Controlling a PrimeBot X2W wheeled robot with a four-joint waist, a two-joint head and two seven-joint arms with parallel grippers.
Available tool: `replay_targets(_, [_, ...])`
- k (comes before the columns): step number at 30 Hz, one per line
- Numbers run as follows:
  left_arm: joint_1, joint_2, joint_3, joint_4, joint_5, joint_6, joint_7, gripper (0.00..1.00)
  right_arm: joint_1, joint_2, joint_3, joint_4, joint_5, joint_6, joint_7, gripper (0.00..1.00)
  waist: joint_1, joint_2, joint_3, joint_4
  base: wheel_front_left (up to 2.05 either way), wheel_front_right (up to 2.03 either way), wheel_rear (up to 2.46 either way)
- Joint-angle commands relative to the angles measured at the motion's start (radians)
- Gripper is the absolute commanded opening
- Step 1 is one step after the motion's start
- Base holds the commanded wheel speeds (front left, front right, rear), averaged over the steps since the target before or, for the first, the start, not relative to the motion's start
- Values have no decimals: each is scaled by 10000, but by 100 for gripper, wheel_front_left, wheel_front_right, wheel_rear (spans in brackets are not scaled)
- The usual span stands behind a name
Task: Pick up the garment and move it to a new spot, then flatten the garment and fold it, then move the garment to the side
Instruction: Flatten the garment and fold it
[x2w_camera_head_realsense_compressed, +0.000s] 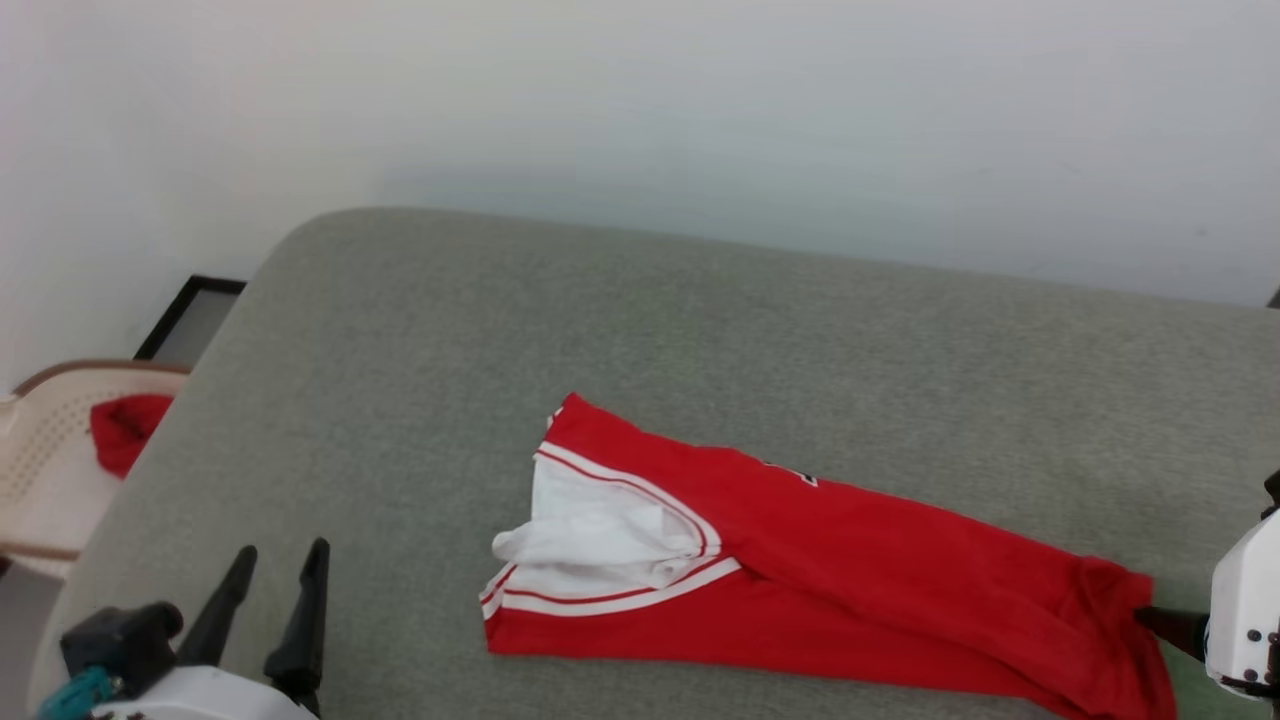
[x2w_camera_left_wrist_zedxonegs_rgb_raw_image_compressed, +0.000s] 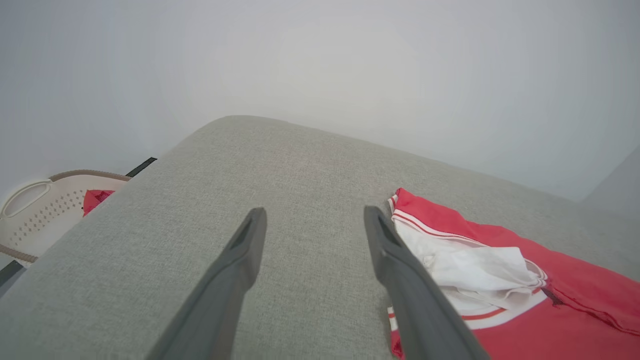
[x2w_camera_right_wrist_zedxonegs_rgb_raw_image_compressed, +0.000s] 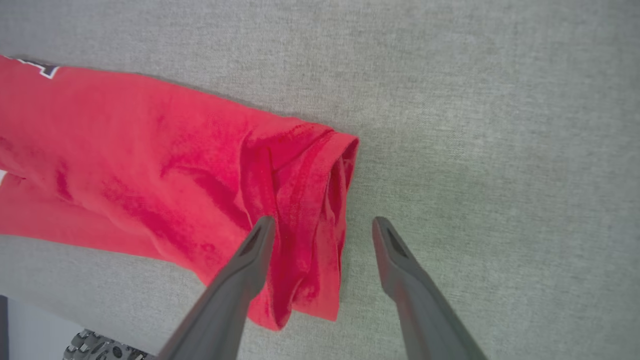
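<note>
The garment (x2w_camera_head_realsense_compressed: 850, 580), a red jersey with white cloth showing inside an opening with striped trim, lies folded lengthwise into a long strip on the grey cushioned surface (x2w_camera_head_realsense_compressed: 600, 330). A bit of black lettering peeks out at its far edge. My left gripper (x2w_camera_head_realsense_compressed: 282, 552) stands open at the lower left, well short of the trimmed end. In the left wrist view the open left gripper (x2w_camera_left_wrist_zedxonegs_rgb_raw_image_compressed: 315, 212) has the garment (x2w_camera_left_wrist_zedxonegs_rgb_raw_image_compressed: 500, 270) just beside its right finger. My right gripper (x2w_camera_right_wrist_zedxonegs_rgb_raw_image_compressed: 324, 221) is open over the garment's hem end (x2w_camera_right_wrist_zedxonegs_rgb_raw_image_compressed: 310, 190), its left finger above the cloth. In the head view the right gripper (x2w_camera_head_realsense_compressed: 1150, 618) points at that hem.
A cream perforated basket (x2w_camera_head_realsense_compressed: 40, 450) holding a small red cloth lump (x2w_camera_head_realsense_compressed: 125, 425) sits off the surface's left edge, with a black-framed panel (x2w_camera_head_realsense_compressed: 190, 320) behind it. A pale wall (x2w_camera_head_realsense_compressed: 700, 120) rises behind the surface. Bare grey fabric lies beyond and left of the garment.
</note>
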Motion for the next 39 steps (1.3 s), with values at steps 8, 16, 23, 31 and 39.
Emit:
replay_targets(8, [388,-939,1021,203,872,-641,-5,100,-435,276,-418,1111,-664,-7,266,100,0,0,492,663,0,0,0])
replay_targets(16, [515,-1714,1889,339,1424,-1116,-4,100,-647,590,-109,2290,-883,-5,301,73,0,0,713,927,0,0,0])
replay_targets(23, [592,-2238,2450,385,1948,-1462,-4,100,-757,612,301,2817,-306,-1,-80,0,0,0,788,980,0,0,0])
replay_targets(31, [709,-2803,3117,352,2631,-1750,-5,100,-957,330,455,3127,89,-4,-712,0,0,0,680,882,0,0,0])
replay_targets(39, [932,-3098,3523,462,3003,-1991,-5,100,-1093,-489,505,3233,91,-13,-1211,0,0,0,441,617,0,0,0])
